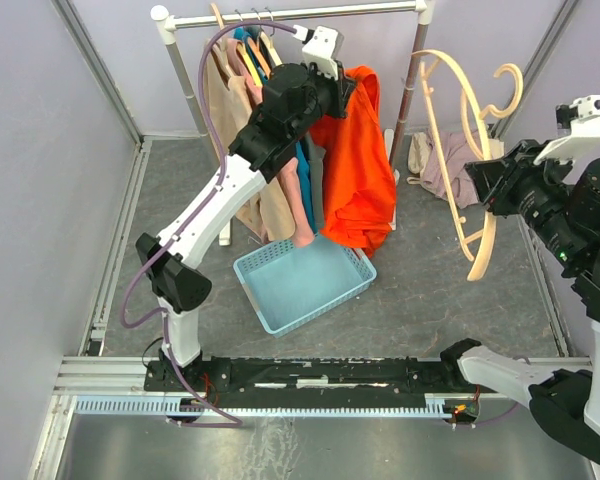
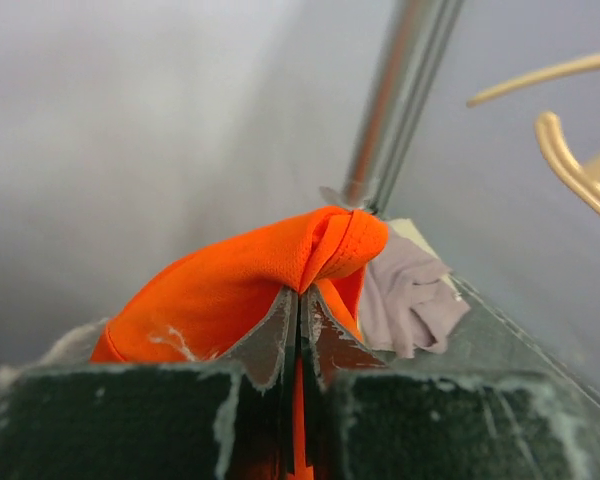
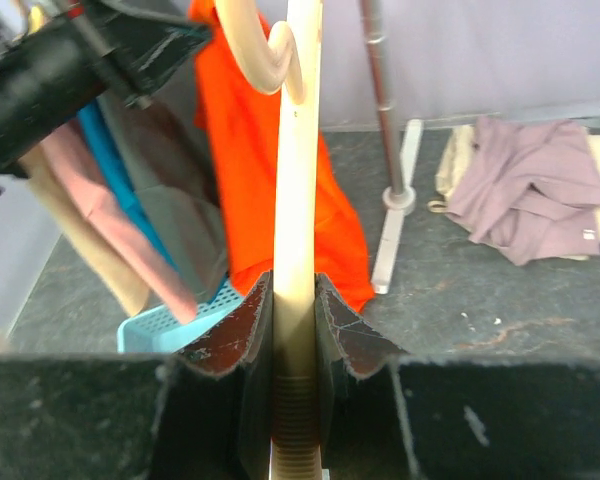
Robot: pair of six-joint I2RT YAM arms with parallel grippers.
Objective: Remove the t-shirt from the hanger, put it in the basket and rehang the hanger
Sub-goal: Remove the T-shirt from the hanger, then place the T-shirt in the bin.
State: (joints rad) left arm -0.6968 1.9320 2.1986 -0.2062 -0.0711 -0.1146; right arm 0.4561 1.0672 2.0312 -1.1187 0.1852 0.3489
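Observation:
The orange t-shirt point(image 1: 358, 170) hangs from my left gripper point(image 1: 346, 85), which is shut on a fold of it point(image 2: 280, 270) beside the rack's right post. Its hem drops to the blue basket's far corner. My right gripper point(image 1: 490, 185) is shut on the cream wooden hanger point(image 1: 467, 130), which is bare and held up in the air at the right, clear of the shirt. In the right wrist view the hanger's bar point(image 3: 296, 200) runs up between the jaws, with the orange shirt point(image 3: 270, 170) behind it.
A clothes rack point(image 1: 290, 14) at the back holds several hung garments point(image 1: 242, 110). A light blue basket point(image 1: 304, 281) sits on the floor under the shirt. A mauve garment point(image 1: 446, 165) lies heaped on the floor by the rack's right post point(image 1: 408, 85).

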